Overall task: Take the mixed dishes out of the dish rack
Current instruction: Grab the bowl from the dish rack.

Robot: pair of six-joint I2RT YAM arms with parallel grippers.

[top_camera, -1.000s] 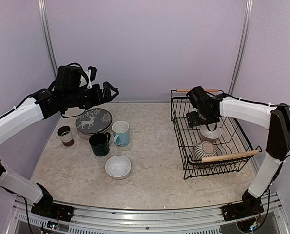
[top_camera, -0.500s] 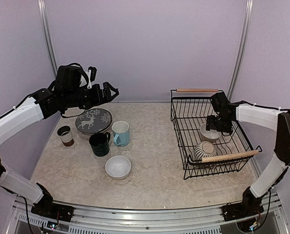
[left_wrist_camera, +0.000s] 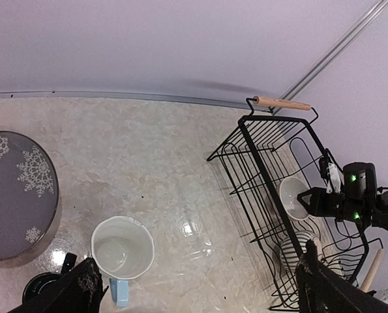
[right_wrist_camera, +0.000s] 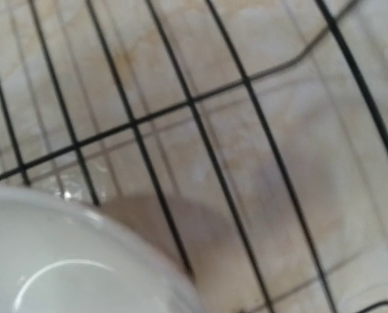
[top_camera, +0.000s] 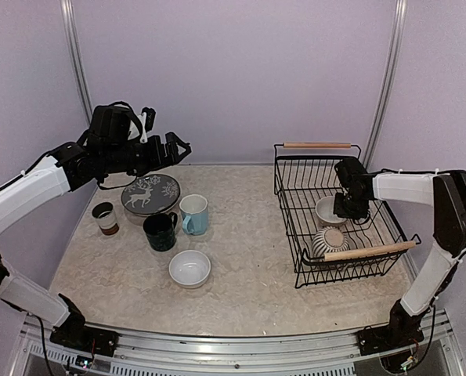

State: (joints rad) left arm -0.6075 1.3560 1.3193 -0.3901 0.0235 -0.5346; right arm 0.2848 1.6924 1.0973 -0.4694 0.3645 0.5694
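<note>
The black wire dish rack (top_camera: 289,205) stands at the right and holds a white bowl (top_camera: 327,210) and a striped grey bowl (top_camera: 327,242). My right gripper (top_camera: 346,205) is down inside the rack at the white bowl's right rim; its fingers are hidden, and the right wrist view shows only the bowl (right_wrist_camera: 63,261) close up, on rack wires (right_wrist_camera: 200,130). My left gripper (top_camera: 178,147) hangs open and empty above the deer-pattern plate (top_camera: 150,193). On the table at the left stand a light blue mug (top_camera: 193,213), a dark green mug (top_camera: 160,231), a brown-white cup (top_camera: 104,217) and another white bowl (top_camera: 189,268).
The rack's wooden handles lie at its far end (top_camera: 317,145) and near end (top_camera: 370,251). In the left wrist view the blue mug (left_wrist_camera: 122,251) sits below, with the rack (left_wrist_camera: 259,169) to the right. Walls close in behind and on both sides.
My right gripper moved from the rack's back left corner across and down to the white bowl's right rim. The left arm has not moved.
</note>
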